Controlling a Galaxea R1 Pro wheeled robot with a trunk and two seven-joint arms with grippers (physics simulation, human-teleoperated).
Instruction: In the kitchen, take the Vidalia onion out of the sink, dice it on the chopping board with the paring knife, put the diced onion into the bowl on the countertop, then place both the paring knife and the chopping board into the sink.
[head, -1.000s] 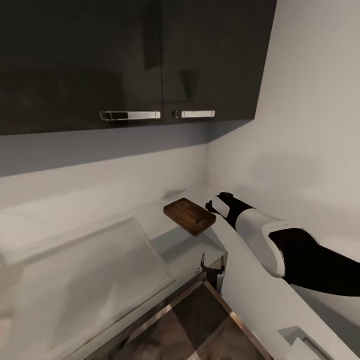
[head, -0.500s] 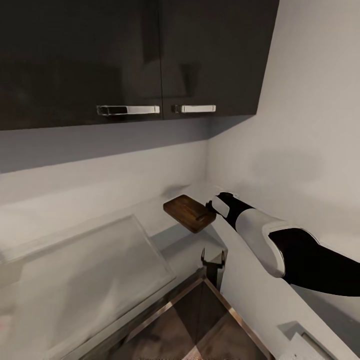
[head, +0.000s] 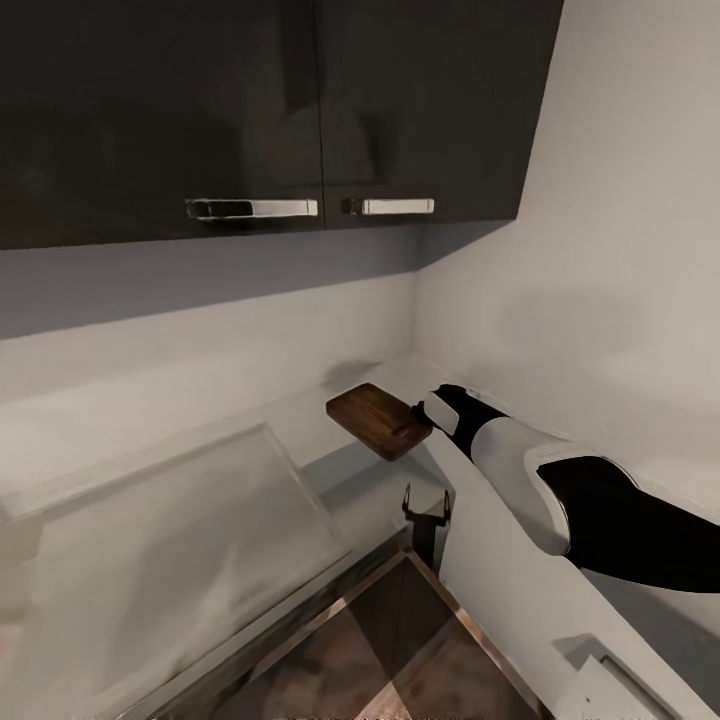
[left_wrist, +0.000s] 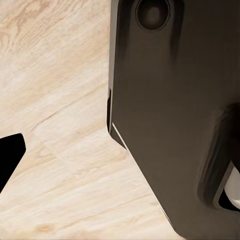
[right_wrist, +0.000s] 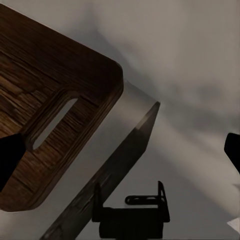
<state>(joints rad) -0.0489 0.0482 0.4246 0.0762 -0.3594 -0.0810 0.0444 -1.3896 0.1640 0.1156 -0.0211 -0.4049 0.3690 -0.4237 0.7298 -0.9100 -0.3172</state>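
Reaching arm: in the head view, the white-and-black right arm stretches to the small dark brown wooden chopping board, and the right gripper sits at the board's slotted end.
Board: it lies tilted in the corner of the pale grey walls, with a shadow on the pale surface beneath it.
Cabinets: two glossy black wall cupboards with steel bar handles hang above the board.
Panel: a pale rectangular framed panel lies below and to the near side of the board.
Bracket: a small black bracket-shaped piece stands just below the board, at a steel-edged corner.
Left wrist view: one black tip of the left gripper shows over a light wooden plank floor, beside a large dark robot body panel; I cannot tell how wide these jaws stand.
Right wrist view: the board's rounded corner and its handle slot are close up; one dark fingertip overlaps the slotted end, the other fingertip is well apart from the board.
Pincer: the right jaws stand wide; whether the near finger touches the wood cannot be told.
Steel strip: a grey metal edge runs just beside the board.
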